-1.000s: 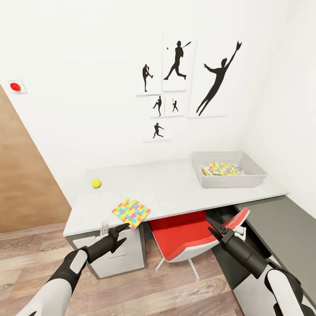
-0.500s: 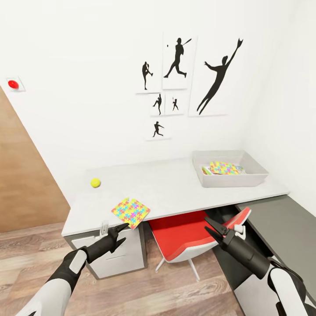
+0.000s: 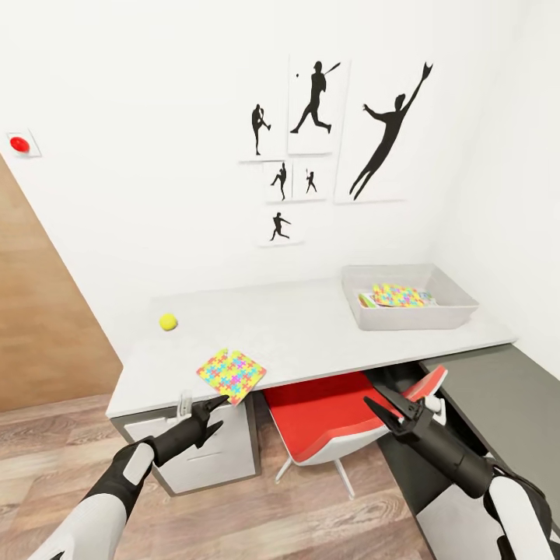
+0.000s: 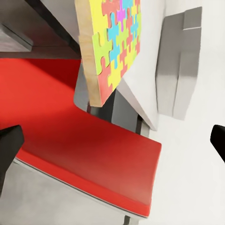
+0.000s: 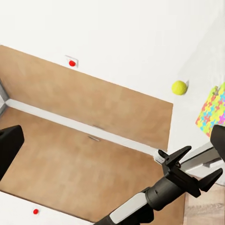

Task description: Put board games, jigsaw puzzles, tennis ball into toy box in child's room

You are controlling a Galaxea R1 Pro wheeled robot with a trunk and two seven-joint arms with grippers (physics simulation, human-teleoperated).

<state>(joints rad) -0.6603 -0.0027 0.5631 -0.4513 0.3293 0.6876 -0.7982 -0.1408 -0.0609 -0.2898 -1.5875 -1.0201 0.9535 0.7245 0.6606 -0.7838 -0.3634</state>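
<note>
Part of the job is done: a puzzle and at least one game box are seen lying in the toy box (image 3: 407, 297) at the worktop's (image 3: 311, 330) right end. One jigsaw puzzle (image 3: 231, 375) overhanging the front edge and the tennis ball (image 3: 168, 321) are left out. The left hand (image 3: 214, 405) is held spread just below the puzzle; the right hand (image 3: 389, 411) is spread, empty. Compared with a second ago, the view is shifted slightly and the right arm is lowered.

We have drawn our right claw (image 3: 389, 407) lower and a little outward, its jaws still parted, so the red chair seat (image 3: 327, 416) now lies further to its inner side. Our whole view has drifted slightly, the wall and bench (image 3: 311, 334) sliding with it; nothing on the bench has shifted itself.
</note>
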